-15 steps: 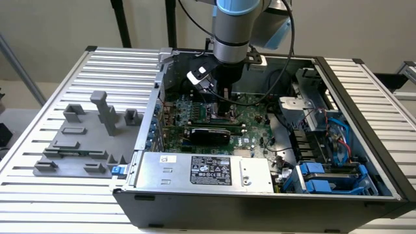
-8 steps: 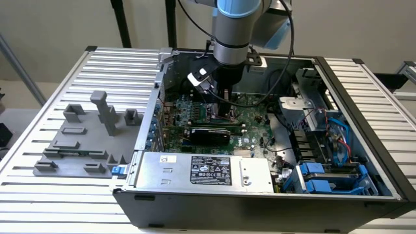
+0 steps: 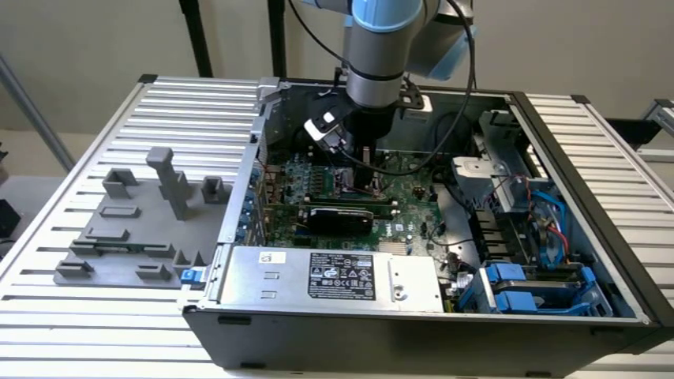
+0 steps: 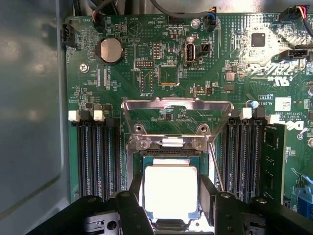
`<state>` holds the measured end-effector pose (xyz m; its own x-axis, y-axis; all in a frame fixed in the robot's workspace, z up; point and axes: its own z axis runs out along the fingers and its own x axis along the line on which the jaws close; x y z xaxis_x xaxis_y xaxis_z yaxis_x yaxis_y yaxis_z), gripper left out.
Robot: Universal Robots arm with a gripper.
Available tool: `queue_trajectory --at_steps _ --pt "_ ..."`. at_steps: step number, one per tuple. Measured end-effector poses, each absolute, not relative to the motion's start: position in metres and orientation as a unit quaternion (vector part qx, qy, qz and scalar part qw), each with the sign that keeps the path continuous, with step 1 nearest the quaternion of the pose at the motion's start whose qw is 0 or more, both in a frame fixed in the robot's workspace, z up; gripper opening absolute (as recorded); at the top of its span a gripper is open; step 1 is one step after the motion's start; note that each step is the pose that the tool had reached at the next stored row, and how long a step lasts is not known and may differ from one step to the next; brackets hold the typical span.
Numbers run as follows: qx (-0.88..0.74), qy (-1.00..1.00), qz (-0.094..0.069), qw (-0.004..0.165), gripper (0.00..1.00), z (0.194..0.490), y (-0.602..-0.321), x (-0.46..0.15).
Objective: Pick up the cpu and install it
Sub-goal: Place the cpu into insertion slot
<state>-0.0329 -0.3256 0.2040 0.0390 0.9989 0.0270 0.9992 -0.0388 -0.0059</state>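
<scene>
In the exterior view I reach down into an open dark grey steel computer case (image 3: 421,332) that lies on a ribbed aluminium table (image 3: 189,103). My gripper (image 3: 356,172) hangs just above the square black-and-metal processor socket (image 3: 353,187) on the green motherboard (image 3: 411,217). Away from the socket towards the exterior view's left, outside the case, a set of grey plastic fixture blocks (image 3: 158,213) stands on the table. On the socket's camera side lies a silver power supply box with a black label (image 3: 327,276). Well off from the socket towards the exterior view's right sit blue plastic drive caddies (image 3: 526,288).

In the wrist view the socket (image 4: 171,161) is right under me, and its hinged bare-metal load plate (image 4: 176,105) is swung up and open. The cpu (image 4: 170,191), a thin square chip with a pale silver top, sits over the socket's opening, between my two black fingers (image 4: 129,210). My gripper (image 4: 170,211) stands fairly wide, its pads set against two opposite edges of the cpu. I cannot tell whether the chip is fully down in the socket. Rows of black memory slots (image 4: 98,156) flank the socket on both sides, and a round silver coin battery (image 4: 110,50) sits further off, past the load plate.
</scene>
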Motion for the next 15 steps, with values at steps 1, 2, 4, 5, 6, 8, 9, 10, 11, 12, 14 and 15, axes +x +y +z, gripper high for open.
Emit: queue_trajectory --at_steps 1,2,4,5,6,8,9,10,11,12,14,15 --pt "-0.722 -0.692 -0.007 0.011 0.54 0.2036 -0.3255 -0.0327" --pt "-0.723 -0.691 -0.006 0.010 0.54 0.2033 -0.3255 -0.0325" --pt "-0.724 -0.690 -0.004 0.008 0.54 0.2026 -0.3254 -0.0321" --pt "-0.724 -0.690 -0.002 0.007 0.54 0.2024 -0.3254 -0.0320" --pt "-0.724 -0.690 -0.002 0.006 0.54 0.2022 -0.3254 -0.0320" --pt "-0.724 -0.690 -0.001 0.005 0.54 0.2021 -0.3253 -0.0320" --pt "-0.724 -0.690 -0.001 0.005 0.54 0.2020 -0.3253 -0.0321" --pt "-0.724 -0.690 -0.001 0.005 0.54 0.2019 -0.3252 -0.0321" --pt "-0.724 -0.690 -0.001 0.005 0.54 0.2018 -0.3251 -0.0320" --pt "-0.724 -0.690 -0.001 0.005 0.54 0.2018 -0.3251 -0.0320" --pt "-0.724 -0.689 -0.001 0.005 0.54 0.2017 -0.3250 -0.0323" --pt "-0.724 -0.689 -0.001 0.005 0.54 0.2016 -0.3248 -0.0326"
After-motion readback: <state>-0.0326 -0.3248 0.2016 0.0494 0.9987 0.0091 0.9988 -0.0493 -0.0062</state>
